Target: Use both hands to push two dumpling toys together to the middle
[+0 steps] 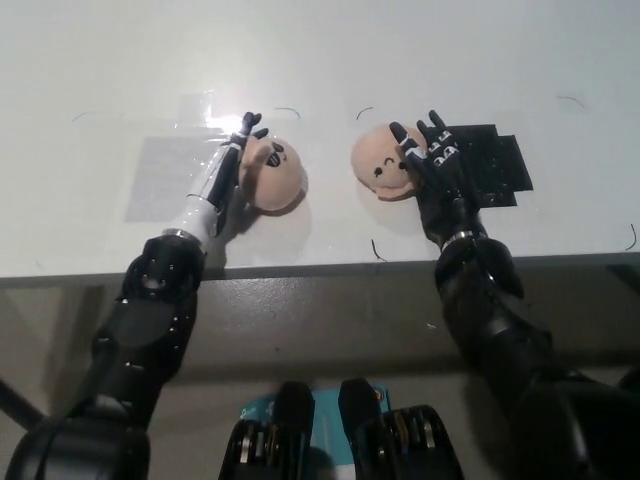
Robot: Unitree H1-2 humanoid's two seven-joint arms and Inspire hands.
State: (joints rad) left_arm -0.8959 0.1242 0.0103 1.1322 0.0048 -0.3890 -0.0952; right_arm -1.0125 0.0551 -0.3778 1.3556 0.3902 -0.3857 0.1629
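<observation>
At the left dumpling's point(274, 173) outer side the left hand point(228, 163) rests flat, fingers apart, grasping nothing; the right hand point(432, 160) does the same on the right dumpling point(382, 162). Both toys lie near the middle of the bench point(320, 50), apart. They look soft and light, so low side pushes fit. Black patch point(495, 165) and clear tape point(165, 175) lie outside; nothing blocks the gap.
</observation>
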